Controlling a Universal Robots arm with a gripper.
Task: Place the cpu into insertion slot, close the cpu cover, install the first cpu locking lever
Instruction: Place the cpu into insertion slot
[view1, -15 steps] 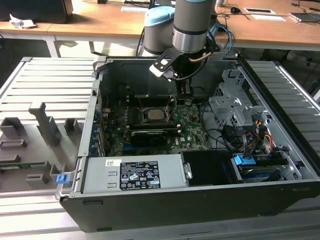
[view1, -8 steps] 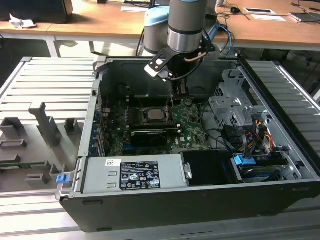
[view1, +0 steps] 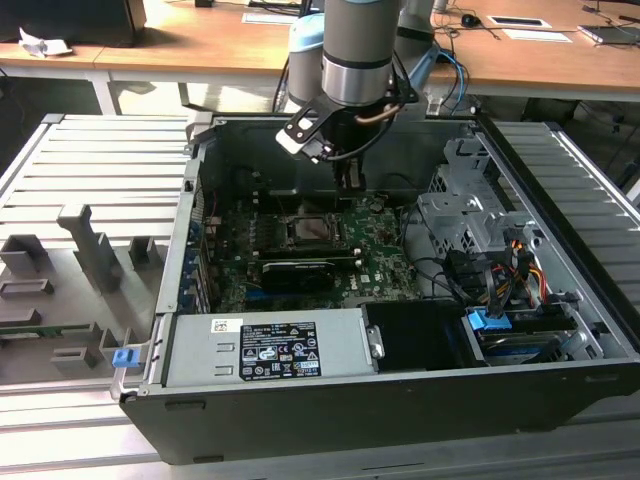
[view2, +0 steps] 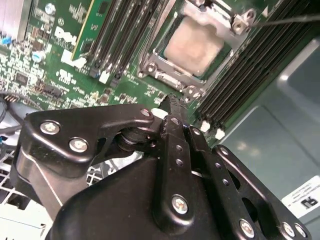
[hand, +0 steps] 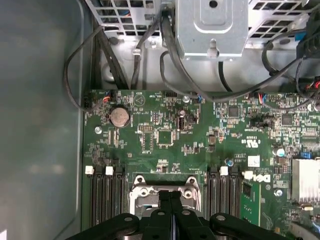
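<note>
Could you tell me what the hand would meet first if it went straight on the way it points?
Likely the near edge of the cpu cover, or the green board beside it; the hand points there, but depth is unclear.

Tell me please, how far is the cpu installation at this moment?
Looks done: the cpu sits in the insertion slot, and the cpu cover lies closed around it. In hand: nothing; the gripper hovers near the socket's edge, its fingers pressed together and empty. Left: the locking lever, a thin rod, sticks out sideways past the cover's corner, so it seems not yet latched.
</note>
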